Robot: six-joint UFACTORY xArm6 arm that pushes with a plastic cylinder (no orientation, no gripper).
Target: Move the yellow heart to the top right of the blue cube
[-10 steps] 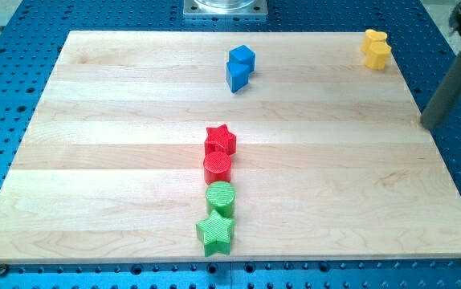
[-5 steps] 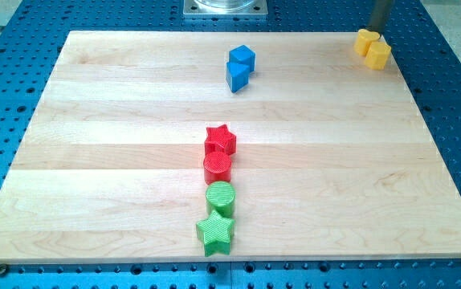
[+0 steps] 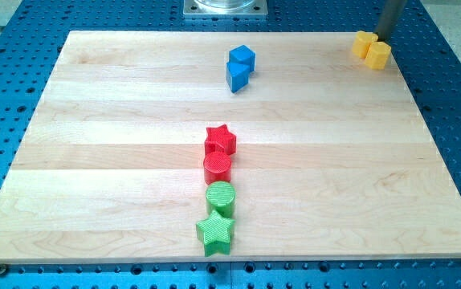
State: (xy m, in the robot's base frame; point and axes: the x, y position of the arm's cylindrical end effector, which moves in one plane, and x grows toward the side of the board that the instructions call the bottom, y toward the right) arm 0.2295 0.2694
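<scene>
The yellow heart (image 3: 372, 50) lies near the board's top right corner. The blue cube (image 3: 242, 57) sits at the view's top centre, with a second blue block (image 3: 236, 76) touching it just below-left. My tip (image 3: 381, 38) is at the view's top right, touching or almost touching the yellow heart's upper right side. The rod rises out of the view's top edge.
A red star (image 3: 221, 140), a red cylinder (image 3: 218, 168), a green cylinder (image 3: 221, 197) and a green star (image 3: 215, 231) form a column at the board's lower centre. The wooden board (image 3: 94, 120) lies on a blue perforated table. A metal mount (image 3: 225, 7) shows at top centre.
The rod swung from the view's right edge up to behind the yellow heart. The heart has shifted slightly left and turned a little. Other blocks have not moved.
</scene>
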